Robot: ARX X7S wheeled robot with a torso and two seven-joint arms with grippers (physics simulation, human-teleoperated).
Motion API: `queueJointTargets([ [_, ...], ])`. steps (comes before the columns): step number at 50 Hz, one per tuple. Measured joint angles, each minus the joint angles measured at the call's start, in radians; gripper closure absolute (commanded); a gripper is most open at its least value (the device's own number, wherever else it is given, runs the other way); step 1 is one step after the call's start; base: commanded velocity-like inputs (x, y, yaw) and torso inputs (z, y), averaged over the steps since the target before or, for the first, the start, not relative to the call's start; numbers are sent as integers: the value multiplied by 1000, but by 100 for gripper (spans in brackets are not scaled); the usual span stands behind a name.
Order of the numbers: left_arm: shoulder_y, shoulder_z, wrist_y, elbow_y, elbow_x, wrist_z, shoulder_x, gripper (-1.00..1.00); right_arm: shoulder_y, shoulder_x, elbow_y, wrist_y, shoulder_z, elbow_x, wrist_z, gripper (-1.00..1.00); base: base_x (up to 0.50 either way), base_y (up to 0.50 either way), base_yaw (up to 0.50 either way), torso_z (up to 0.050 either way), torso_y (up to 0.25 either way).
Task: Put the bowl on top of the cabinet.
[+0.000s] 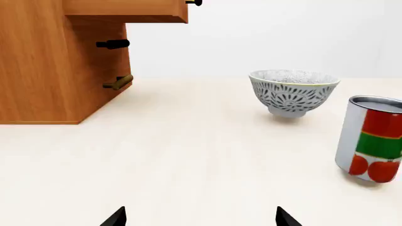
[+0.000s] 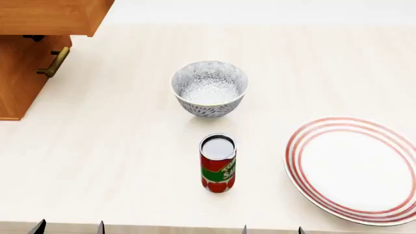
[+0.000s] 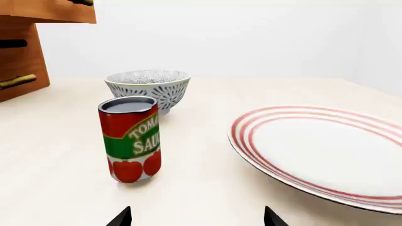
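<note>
The bowl [image 2: 209,87], white with a dense black floral pattern, stands upright on the pale table; it also shows in the left wrist view [image 1: 293,92] and the right wrist view [image 3: 148,88]. The wooden cabinet [image 2: 26,58] stands at the far left, one drawer pulled out [image 1: 125,10], and shows too in the right wrist view [image 3: 24,52]. My left gripper [image 2: 69,228] and right gripper [image 2: 272,230] hover at the near table edge, both open and empty, well short of the bowl. Only their black fingertips [image 1: 116,217] [image 3: 123,218] show.
A tomato sauce can [image 2: 217,163] stands upright between my grippers and the bowl, seen too at the can [image 1: 372,139] [image 3: 130,138]. A flat white plate with red rings [image 2: 354,168] [image 3: 326,150] lies at the right. Brass and black handles [image 1: 117,83] stick out from the cabinet front.
</note>
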Motion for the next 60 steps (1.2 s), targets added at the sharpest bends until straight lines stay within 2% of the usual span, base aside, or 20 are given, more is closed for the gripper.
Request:
queueJointTargets([
  [26,12,101,-27,18,-28,0,-69,-100,0,54,-17,-14,-66,15,92,-100,0,0,0,0,0],
  [36,45,123,-136,227,-25,-21,-97,-100,-10,77,-180,54,-83,31,129,-100,0,0,0,0,0],
  [50,88,122,-312,591,-53,-43,-130,-100,-2,109,-516,238,-124,24,166,-100,0,0,0,0,0],
  [60,98,116,-411,779,-79,-59,-149,-100,20,125,-701,352,-143,31,183,-100,0,0,0,0,0],
])
